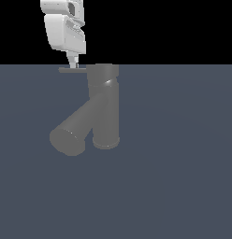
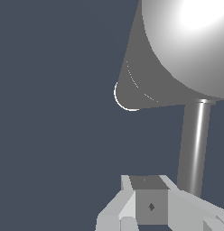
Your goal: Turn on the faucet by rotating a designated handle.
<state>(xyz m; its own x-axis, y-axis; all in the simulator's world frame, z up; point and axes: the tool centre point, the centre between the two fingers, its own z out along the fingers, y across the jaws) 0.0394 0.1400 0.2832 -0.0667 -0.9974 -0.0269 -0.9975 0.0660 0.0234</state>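
Observation:
The grey faucet stands upright on the floor, its thick spout slanting down toward the exterior view's left. The thin handle sticks out sideways from the top cap toward that same side. My white gripper hangs directly above the handle's outer part, with its tips right at the rod. In the wrist view the fingers are pressed together, so my gripper is shut with nothing in it. The handle runs beside the fingers, not between them. The faucet's bright cap and the spout fill the area beyond.
The faucet stands on a flat blue-grey floor that spreads out on all sides. A black background lies behind the arm's upper part.

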